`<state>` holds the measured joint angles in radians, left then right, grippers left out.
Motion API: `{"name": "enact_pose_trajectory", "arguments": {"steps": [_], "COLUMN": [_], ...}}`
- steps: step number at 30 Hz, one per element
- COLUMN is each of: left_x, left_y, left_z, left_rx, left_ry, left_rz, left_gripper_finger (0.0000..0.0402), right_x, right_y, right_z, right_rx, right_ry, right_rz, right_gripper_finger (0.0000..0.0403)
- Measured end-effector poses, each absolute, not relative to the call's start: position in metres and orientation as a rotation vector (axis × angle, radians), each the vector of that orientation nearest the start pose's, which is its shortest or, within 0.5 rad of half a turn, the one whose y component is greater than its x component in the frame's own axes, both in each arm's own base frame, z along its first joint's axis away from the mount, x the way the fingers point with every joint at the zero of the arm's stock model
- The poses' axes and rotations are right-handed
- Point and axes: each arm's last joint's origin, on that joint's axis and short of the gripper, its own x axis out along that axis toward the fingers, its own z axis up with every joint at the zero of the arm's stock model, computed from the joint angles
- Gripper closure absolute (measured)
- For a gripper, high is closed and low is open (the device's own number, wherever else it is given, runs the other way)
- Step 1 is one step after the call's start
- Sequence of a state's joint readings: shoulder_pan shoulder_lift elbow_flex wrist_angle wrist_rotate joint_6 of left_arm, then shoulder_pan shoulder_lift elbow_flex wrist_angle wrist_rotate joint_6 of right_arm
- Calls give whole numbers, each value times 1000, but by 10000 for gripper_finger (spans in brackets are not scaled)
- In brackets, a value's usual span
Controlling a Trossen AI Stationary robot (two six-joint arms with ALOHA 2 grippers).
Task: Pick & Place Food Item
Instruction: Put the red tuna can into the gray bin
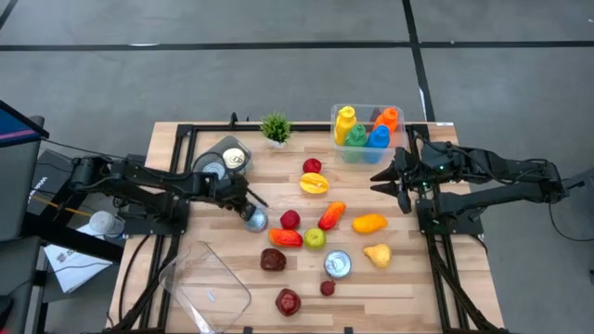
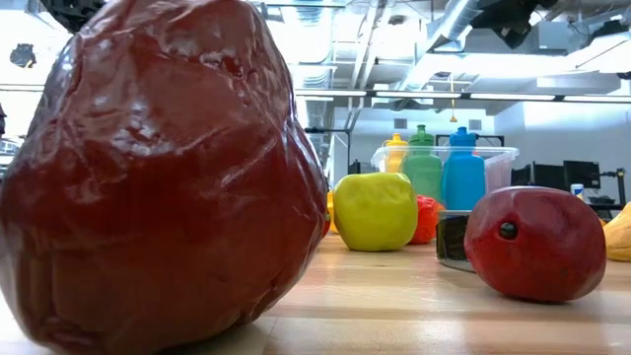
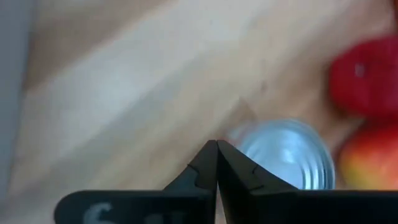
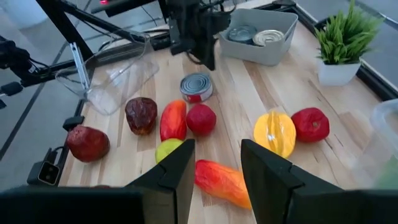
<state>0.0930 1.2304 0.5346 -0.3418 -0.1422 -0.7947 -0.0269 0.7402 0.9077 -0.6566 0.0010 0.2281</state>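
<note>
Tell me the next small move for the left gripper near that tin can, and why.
Probably reopen the left gripper and realign it over the tin can. Its fingers are shut tip to tip with nothing between them, and the can sits on the table just beyond the tips, ungrasped. The right gripper waits open above the table's right side by the bottle bin.

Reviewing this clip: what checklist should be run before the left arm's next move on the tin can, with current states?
1. Left claw open for a grasp: not ok, fingers shut together.
2. Tin can between the fingers: not ok, it sits beyond the tips.
3. Can upright: ok.
4. Red fruit apart from the can: ok.
5. Right claw out of the way: ok, open and empty over the table's right side.
</note>
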Motion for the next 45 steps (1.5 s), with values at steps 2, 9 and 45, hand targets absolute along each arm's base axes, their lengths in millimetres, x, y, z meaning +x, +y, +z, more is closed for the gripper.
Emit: {"name": "enact_pose_trajectory", "arguments": {"steps": [2, 9, 45], "left_x": [209, 215, 158], "left_y": [32, 44, -43], "left_z": [161, 195, 180], "left_rx": [-718, -765, -805], "left_ry": [833, 796, 956], "left_rz": [630, 632, 530], "left_gripper_finger": [400, 401, 401], "right_x": [143, 173, 467], "right_y": [-4, -7, -36], "right_z": [336, 331, 172], "right_rx": [230, 306, 294], "right_ry": [480, 465, 734], "right_rz": [-83, -117, 150], "right_gripper_finger": [281, 281, 401]}}
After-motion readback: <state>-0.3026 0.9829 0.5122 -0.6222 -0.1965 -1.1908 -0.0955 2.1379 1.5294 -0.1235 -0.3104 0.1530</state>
